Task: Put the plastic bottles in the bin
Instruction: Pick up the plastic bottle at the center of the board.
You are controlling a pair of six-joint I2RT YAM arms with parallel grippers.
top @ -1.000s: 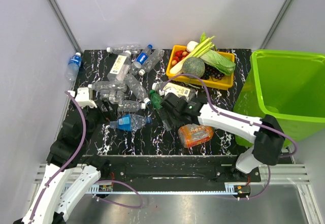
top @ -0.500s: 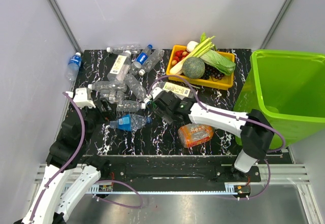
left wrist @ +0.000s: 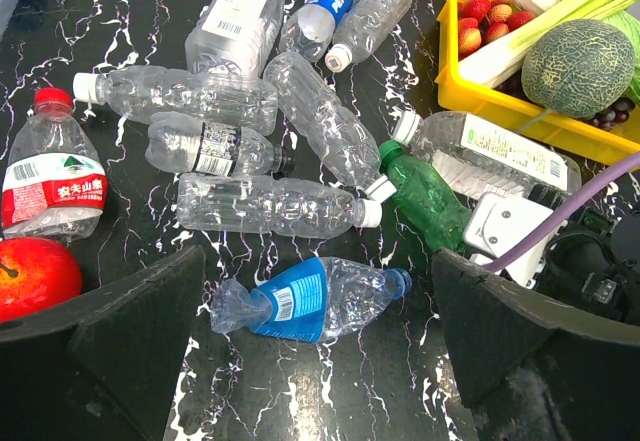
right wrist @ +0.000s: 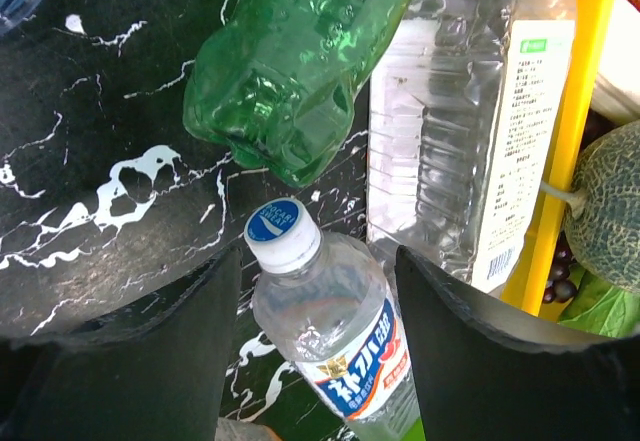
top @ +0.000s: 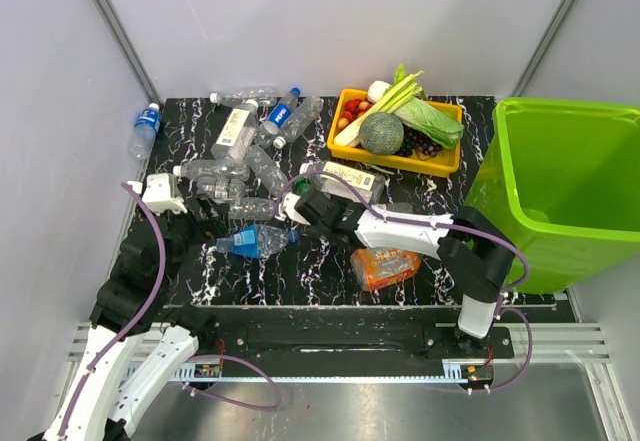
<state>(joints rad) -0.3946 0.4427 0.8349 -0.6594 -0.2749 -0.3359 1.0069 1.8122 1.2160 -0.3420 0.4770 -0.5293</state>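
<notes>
The right claw has swung left and narrowed, apparently onto a white-capped bottle.

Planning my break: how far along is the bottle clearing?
Done: nothing visible; no bottle shows in the bin. In hand: the right claw straddles a Pocari Sweat bottle, grip uncertain; the left claw hangs open and empty. Left: the pile of clear bottles, the green bottle and the orange bottle, all on the table.
</notes>
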